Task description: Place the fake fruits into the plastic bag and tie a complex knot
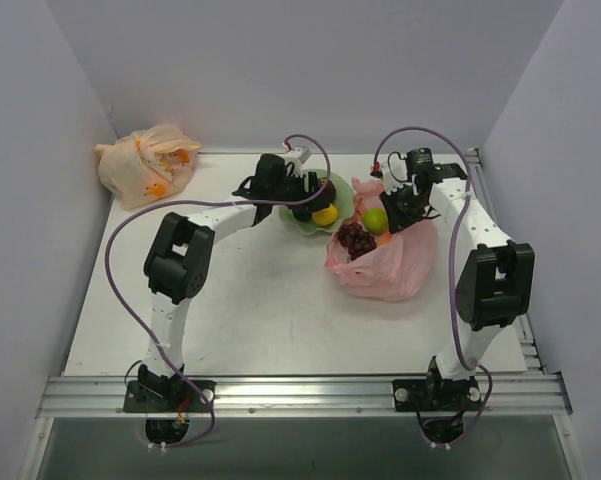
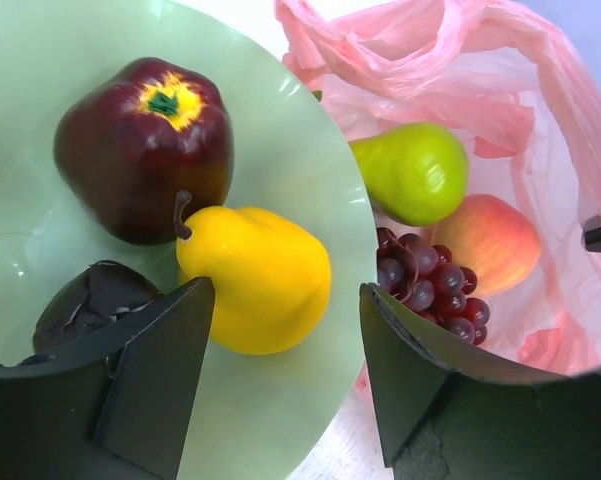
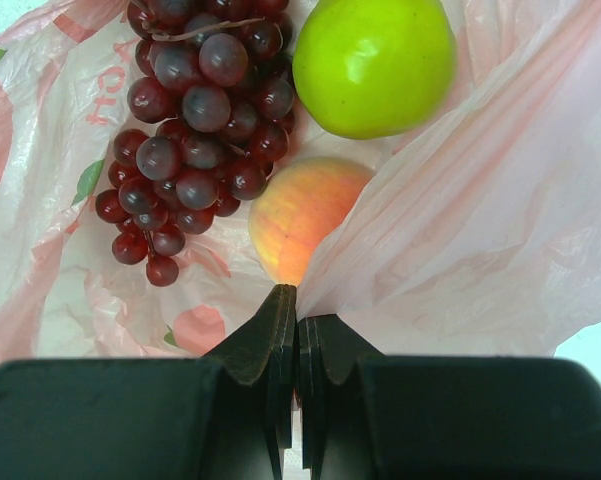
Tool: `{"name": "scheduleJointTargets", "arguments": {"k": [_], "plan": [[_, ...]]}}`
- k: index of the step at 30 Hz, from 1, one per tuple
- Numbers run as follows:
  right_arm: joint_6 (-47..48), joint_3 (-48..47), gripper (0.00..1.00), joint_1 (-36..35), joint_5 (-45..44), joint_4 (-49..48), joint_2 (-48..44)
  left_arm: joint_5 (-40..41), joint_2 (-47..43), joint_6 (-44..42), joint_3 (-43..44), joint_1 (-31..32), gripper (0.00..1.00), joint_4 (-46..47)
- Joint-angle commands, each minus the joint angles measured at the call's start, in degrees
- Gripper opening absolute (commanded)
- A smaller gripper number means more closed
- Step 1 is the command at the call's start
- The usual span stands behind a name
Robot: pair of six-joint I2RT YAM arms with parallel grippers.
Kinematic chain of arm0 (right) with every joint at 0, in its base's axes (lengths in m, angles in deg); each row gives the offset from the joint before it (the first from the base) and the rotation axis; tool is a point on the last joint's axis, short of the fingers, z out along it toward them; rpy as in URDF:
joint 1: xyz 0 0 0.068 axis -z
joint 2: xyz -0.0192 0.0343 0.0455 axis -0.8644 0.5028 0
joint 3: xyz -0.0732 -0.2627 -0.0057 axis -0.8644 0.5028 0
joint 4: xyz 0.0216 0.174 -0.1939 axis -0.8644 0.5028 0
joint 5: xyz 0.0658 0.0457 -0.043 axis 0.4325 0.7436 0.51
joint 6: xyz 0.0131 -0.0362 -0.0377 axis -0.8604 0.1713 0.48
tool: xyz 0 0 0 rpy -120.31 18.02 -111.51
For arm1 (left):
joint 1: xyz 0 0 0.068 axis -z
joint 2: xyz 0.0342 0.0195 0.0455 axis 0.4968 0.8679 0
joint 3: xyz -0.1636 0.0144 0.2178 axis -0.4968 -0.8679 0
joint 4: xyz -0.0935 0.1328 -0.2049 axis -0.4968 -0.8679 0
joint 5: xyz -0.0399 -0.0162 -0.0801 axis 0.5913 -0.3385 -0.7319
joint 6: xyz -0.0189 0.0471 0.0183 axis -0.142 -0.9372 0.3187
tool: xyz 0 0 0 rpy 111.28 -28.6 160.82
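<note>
White tabletop [image 1: 260, 320] below, my left gripper [image 2: 285, 288] hangs wide astride the yellow pear [image 2: 260, 255] in the green bowl [image 2: 310, 160], ready to lift it, while my right gripper [image 3: 297, 300] pinches the pink bag [image 3: 480, 220], holding its mouth open over the grapes [image 3: 195, 120] and peach [image 3: 300, 215] inside.

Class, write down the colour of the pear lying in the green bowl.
Bright yellow; the pear shows best in the left wrist view.

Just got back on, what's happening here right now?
The left gripper hangs open over the green bowl, jaws either side of the yellow pear; a dark red apple lies beside it. The right gripper is shut on the edge of the plastic bag, holding it open. Grape bunch, green fruit and peach are already inside the bag.
</note>
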Motion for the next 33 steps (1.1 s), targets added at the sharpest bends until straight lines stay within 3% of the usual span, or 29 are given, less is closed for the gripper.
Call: {"name": "scheduleJointTargets", "arguments": {"k": [1,6,10,17,26,33], "plan": [[0.47,0.43,0.0,-0.34,-0.62,0.9,-2.26,-2.52,1.19,0.88,2.95,0.75,0.7,3.91],[0.21,0.43,0.0,-0.34,-0.44,0.99,-2.26,-0.69,2.51,0.09,3.74,1.19,0.68,3.39],[0.21,0.43,0.0,-0.43,-0.35,0.9,-2.35,2.48,3.65,-0.26,5.32,1.2,0.83,0.67],[0.21,0.52,0.0,-0.43,-0.35,0.99,-2.0,4.86,5.14,-1.14,7.34,1.81,0.97,-1.36],[0.47,0.26,0.0,-0.43,-0.44,0.9,-2.0,8.03,6.99,-4.92,9.46,3.48,0.93,-6.28],[0.39,0.17,0.0,-0.43,-0.26,1.08,-2.0,6.19,5.15,-3.96,7.44,3.48,0.77,-4.27]]}}
